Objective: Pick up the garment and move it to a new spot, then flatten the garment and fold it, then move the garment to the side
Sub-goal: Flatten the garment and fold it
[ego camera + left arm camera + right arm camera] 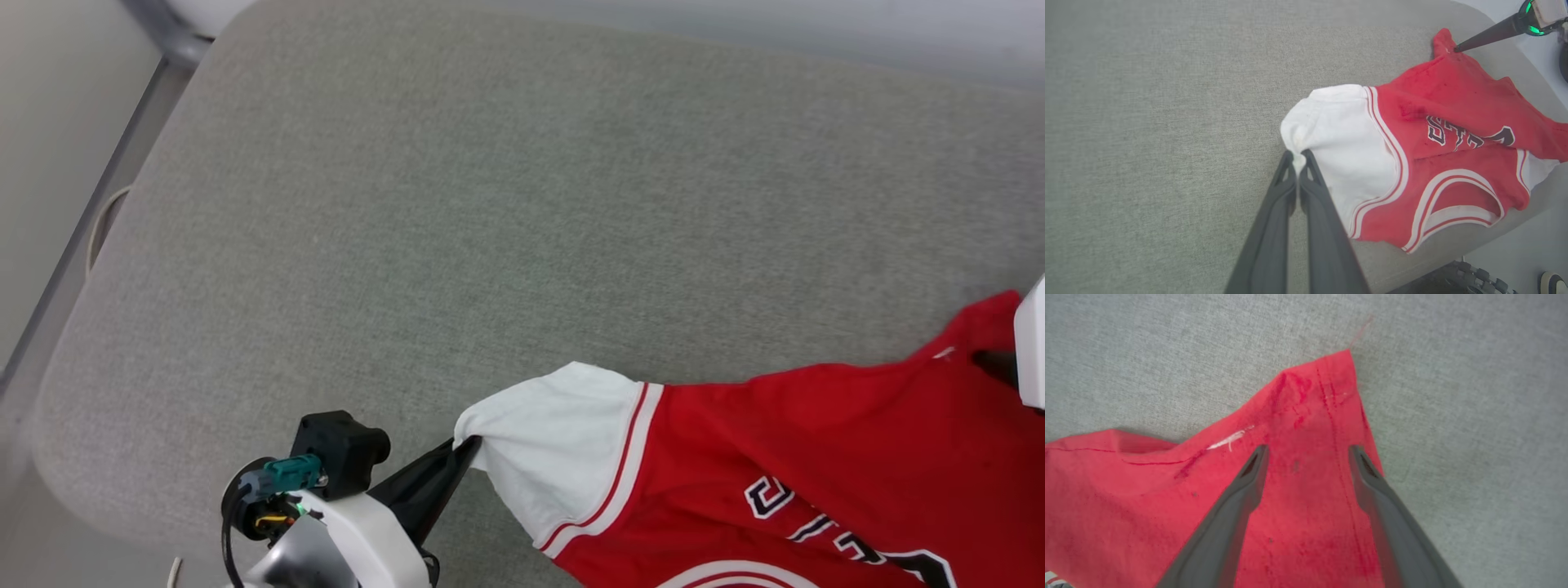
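The garment (pixel 784 457), a red jersey T-shirt with white sleeves and dark block lettering, lies rumpled on the grey cushion at the lower right of the head view. My left gripper (pixel 467 445) is shut on the edge of its white sleeve (pixel 1339 134); in the left wrist view my left gripper (pixel 1297 157) pinches a small fold of white cloth. My right gripper (pixel 1306 451) stands open over a red hem corner (pixel 1327 396) of the garment (pixel 1208 506), one finger on either side of the cloth. The right gripper's fingers (pixel 1486 36) touch that corner in the left wrist view.
The grey fabric cushion (pixel 490 204) spreads wide to the left and far side of the shirt. Its rounded edge (pixel 73 327) drops to a pale floor at the left. A dark wheel (pixel 1470 279) of the robot's base shows below the cushion's near edge.
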Motion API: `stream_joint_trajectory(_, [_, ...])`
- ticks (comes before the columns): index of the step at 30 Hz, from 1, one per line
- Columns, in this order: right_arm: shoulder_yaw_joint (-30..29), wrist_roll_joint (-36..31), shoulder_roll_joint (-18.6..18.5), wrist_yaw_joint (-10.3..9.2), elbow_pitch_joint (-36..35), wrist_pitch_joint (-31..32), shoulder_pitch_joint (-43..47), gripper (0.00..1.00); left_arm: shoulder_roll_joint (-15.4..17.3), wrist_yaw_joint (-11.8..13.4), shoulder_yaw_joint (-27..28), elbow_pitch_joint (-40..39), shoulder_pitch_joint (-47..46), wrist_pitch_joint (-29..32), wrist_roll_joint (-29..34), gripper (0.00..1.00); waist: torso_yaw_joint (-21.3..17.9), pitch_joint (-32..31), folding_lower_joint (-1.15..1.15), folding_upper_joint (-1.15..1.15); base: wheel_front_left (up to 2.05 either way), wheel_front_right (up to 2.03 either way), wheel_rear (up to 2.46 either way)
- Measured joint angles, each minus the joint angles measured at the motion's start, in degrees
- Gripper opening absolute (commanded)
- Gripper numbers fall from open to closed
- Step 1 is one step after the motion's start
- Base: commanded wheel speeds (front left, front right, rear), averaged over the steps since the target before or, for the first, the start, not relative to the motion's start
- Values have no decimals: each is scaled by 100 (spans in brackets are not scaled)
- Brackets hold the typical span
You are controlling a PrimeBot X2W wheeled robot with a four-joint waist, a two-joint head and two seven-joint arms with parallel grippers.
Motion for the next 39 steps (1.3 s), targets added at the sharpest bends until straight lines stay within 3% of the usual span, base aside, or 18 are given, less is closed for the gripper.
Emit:
stream_joint_trajectory(17, [-107,-493,-33,0,856,-679,-561,100,-190,-169,-116,265,-300,-109,22,0,419,539,-1,0,0,0,0])
stream_joint_trajectory(18, [-99,-502,-34,0,913,-692,-578,41,-203,-170,-123,275,-303,-110,21,0,435,542,-1,0,0,0,0])
stream_joint_trajectory(19, [-81,-502,-37,0,955,-706,-592,0,-211,-171,-132,290,-303,-111,21,0,446,542,-1,0,0,0,0])
stream_joint_trajectory(28, [98,-350,19,-1,1278,-1031,-532,0,-180,-126,-88,404,-311,-203,58,0,403,279,0,0,0,0,0])
stream_joint_trajectory(39, [311,132,51,0,1332,-1655,-359,0,-51,96,89,456,-207,-352,149,0,59,-484,-1,0,0,0,0])
